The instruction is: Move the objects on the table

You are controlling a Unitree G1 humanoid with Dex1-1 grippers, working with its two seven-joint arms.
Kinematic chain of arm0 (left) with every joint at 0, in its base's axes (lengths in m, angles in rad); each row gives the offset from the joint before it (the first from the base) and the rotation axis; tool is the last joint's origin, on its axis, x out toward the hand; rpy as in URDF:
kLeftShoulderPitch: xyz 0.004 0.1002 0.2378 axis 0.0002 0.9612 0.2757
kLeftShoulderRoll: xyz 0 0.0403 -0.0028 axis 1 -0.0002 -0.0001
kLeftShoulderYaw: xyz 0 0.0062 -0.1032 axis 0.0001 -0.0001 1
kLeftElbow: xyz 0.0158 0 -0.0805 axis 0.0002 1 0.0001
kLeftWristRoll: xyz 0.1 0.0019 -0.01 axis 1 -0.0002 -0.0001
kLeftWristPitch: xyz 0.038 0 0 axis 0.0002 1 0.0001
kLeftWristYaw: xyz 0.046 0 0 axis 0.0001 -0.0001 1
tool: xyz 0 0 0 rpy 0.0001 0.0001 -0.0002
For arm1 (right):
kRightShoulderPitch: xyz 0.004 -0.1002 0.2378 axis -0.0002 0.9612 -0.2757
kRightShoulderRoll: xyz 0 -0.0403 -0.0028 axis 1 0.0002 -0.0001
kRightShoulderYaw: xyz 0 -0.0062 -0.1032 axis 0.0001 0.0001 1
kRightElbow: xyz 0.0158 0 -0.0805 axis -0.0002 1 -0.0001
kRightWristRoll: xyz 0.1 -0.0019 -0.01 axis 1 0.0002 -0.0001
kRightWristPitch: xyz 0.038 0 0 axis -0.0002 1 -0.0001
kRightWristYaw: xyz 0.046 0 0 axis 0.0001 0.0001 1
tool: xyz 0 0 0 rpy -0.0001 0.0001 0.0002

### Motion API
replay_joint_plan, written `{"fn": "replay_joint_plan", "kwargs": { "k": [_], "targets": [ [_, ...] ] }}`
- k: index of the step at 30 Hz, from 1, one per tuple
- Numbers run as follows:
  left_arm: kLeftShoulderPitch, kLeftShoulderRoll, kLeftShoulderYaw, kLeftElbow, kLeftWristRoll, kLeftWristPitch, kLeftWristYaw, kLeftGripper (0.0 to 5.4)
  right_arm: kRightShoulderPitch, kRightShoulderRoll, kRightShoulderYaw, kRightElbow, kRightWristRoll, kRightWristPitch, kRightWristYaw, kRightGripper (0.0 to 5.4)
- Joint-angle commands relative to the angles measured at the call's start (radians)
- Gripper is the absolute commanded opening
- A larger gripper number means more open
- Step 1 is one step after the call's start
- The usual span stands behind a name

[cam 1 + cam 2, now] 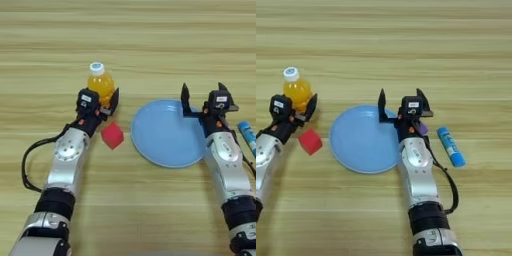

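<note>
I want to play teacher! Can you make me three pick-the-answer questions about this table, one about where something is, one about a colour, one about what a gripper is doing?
1. Where is the red cube?
A. on the plate
B. on the table, left of the plate
C. on top of the bottle

2. What colour is the bottle's cap?
A. white
B. green
C. black

3. The right gripper is:
A. holding the tube
B. shut
C. open

Answers: B, the cube sits on wood beside the plate; A, the cap is white; C, its fingers stand apart above the plate's edge.

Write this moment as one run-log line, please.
left gripper: gripping orange-drink bottle | right gripper: open over plate's right rim | red cube: on table beside plate
</note>
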Motion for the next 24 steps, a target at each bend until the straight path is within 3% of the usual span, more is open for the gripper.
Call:
{"fn": "replay_joint_plan", "kwargs": {
  "k": [1, 7, 12, 24],
  "targets": [
    [-0.001, -0.026, -0.037, -0.096, -0.029, 0.026, -0.045, 3.39, -0.017, -0.002, -0.001, 0.008, -0.002, -0.001, -0.004, 5.40],
    [0.041, -0.056, -0.099, -0.225, -0.048, 0.072, -0.094, 3.38, -0.017, -0.001, -0.001, 0.006, -0.002, -0.001, -0.006, 5.40],
    [0.053, -0.074, -0.130, -0.270, -0.052, 0.104, -0.111, 3.38, -0.017, 0.000, -0.002, 0.008, -0.002, -0.002, -0.008, 5.40],
    [0.045, -0.102, -0.175, -0.186, -0.042, 0.090, -0.153, 3.38, -0.028, -0.031, -0.067, 0.023, -0.044, 0.001, -0.140, 5.40]
  ]
}}
